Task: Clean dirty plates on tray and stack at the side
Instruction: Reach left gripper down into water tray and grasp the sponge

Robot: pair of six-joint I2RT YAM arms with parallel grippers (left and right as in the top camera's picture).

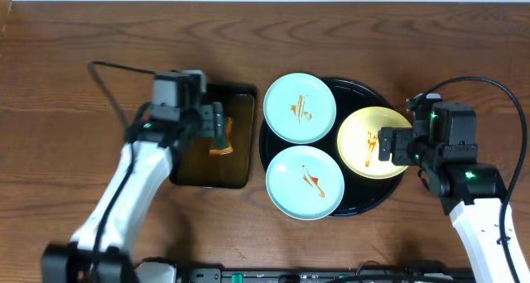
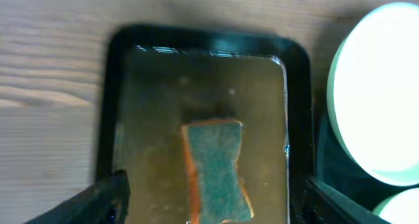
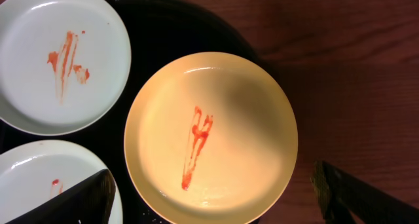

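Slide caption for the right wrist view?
Right gripper, jaws open, hovers above the sauce-streaked yellow plate at the rim of the black tray; two streaked mint plates sit beside it.

Looked bright and evenly lit from overhead, sharp except for the blurred left arm, with barely any shadow around the tray. Got soft and hazy on the left wrist, with the mint plate at the tray's edge blown out white. Ran dimmer on the right wrist, with a soft shadow across the yellow plate on the tray.

We're seeing the left arm and right arm sporting white shells, black wrist blocks, black cables trailing, green lights glowing
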